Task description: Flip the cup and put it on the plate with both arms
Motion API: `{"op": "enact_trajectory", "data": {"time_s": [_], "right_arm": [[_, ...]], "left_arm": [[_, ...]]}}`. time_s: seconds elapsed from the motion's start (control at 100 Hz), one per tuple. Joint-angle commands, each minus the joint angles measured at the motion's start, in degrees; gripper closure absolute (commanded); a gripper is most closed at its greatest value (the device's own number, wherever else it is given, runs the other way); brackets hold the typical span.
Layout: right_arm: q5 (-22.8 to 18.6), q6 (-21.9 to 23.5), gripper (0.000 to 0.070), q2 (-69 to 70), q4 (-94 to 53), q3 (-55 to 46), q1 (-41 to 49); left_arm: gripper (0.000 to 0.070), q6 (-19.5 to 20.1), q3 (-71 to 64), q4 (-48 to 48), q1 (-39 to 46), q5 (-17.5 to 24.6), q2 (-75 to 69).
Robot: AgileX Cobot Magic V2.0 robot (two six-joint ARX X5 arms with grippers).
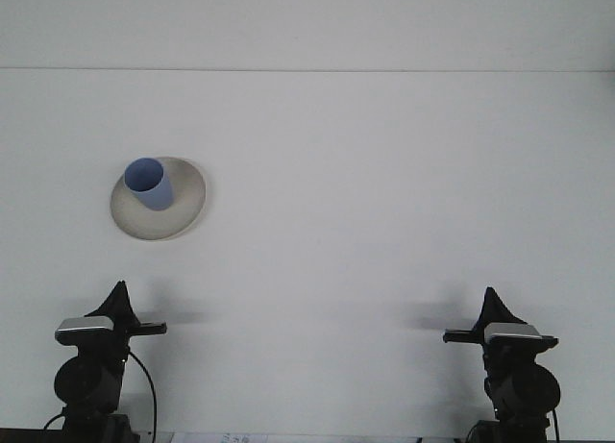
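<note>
both claws low (left claw (pixel 120 294), right claw (pixel 493 299)), blue cup (pixel 150 184) upright on plate (pixel 187 201)

Cup (pixel 150 184) on plate (pixel 183 212), seemingly upright, far-left of table (pixel 384 193).

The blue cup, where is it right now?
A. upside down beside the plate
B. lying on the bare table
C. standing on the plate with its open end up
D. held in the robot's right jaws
C. The blue cup stands on the plate with its open mouth facing up, and both arms are far from it at the near edge.
</note>
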Motion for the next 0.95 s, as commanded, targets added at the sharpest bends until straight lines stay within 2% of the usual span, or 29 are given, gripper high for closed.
{"op": "enact_trajectory", "data": {"time_s": [0.0, 0.94], "right_arm": [[0.76, 0.83, 0.0694, -0.17, 0.37, -0.11, -0.13], [1.16, 1.2, 0.0694, -0.17, 0.22, -0.09, -0.13]], "left_arm": [[0.0688, -0.28, -1.11, 0.55, 0.09, -0.07, -0.04], [0.0688, -0.26, -1.11, 0.55, 0.09, -0.07, -0.04]]}}
